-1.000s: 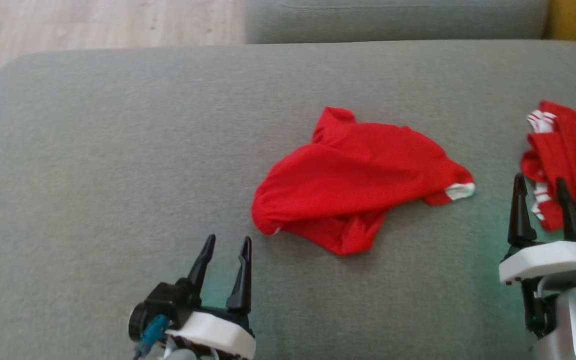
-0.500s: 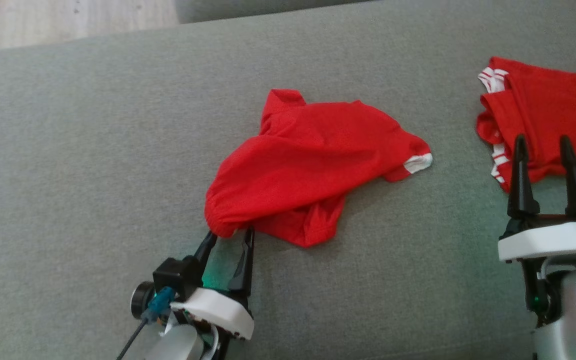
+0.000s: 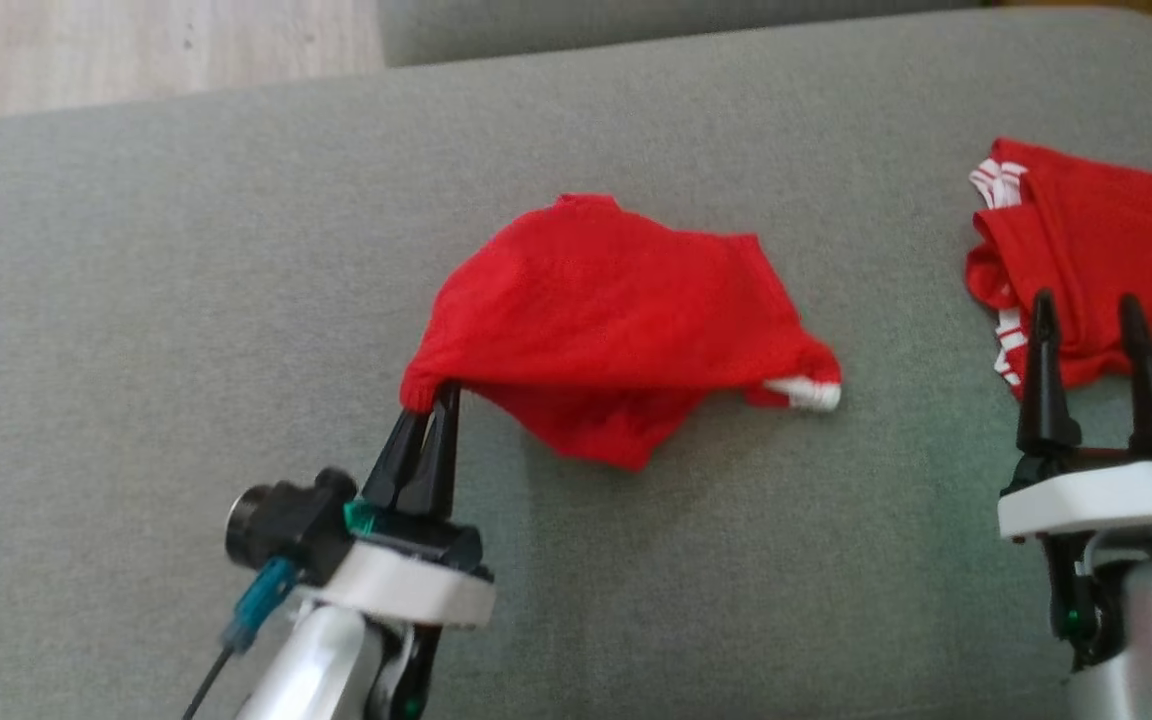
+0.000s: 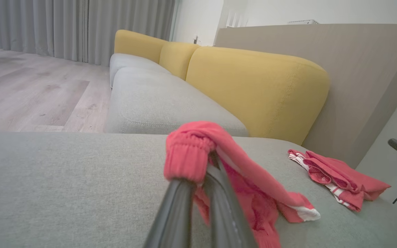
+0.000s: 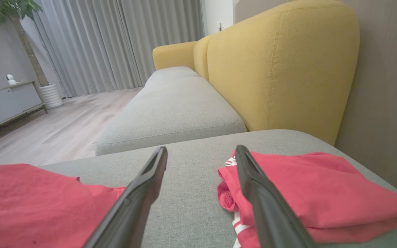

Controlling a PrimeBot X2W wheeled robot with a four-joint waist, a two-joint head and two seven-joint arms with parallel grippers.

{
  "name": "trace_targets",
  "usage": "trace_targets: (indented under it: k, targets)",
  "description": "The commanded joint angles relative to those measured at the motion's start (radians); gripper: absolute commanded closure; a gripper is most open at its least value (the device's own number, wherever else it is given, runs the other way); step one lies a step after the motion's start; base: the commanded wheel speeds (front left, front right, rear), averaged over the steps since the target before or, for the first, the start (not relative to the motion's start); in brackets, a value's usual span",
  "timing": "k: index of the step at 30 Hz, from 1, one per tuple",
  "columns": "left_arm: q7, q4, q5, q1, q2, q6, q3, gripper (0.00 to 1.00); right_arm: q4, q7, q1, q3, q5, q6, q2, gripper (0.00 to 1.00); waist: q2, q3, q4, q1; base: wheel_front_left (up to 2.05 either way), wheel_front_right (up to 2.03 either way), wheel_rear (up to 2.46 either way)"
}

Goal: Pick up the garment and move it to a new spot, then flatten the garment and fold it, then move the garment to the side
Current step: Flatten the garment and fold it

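Left gripper (image 3: 433,398) clamps the red garment (image 3: 616,300) by its ribbed corner, edge raised off grey cushion (image 3: 166,260), presumably for carrying; right gripper (image 3: 1086,310) spread, empty, near 2nd red garment (image 3: 1106,230).

There are no words, numbers, labels or signs to read in any of the pictures.
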Motion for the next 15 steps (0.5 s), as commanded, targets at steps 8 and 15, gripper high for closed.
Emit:
trace_targets:
  k: [8, 15]
  targets:
    - [0.175, -0.193, -0.002, 0.011, 0.14, -0.045, 0.013, 1.0, 0.005, -0.018, 0.013, 0.032, 0.013, -0.001, -0.005, 0.0, 0.0, -0.067, 0.021, 0.0, 0.0, 0.0, 0.0]
    - [0.441, -0.162, -0.103, -0.042, 0.279, -0.087, 0.018, 1.0, 0.011, -0.022, 0.013, 0.042, 0.023, -0.001, -0.005, 0.0, 0.0, -0.043, 0.01, 0.0, 0.0, 0.0, 0.0]
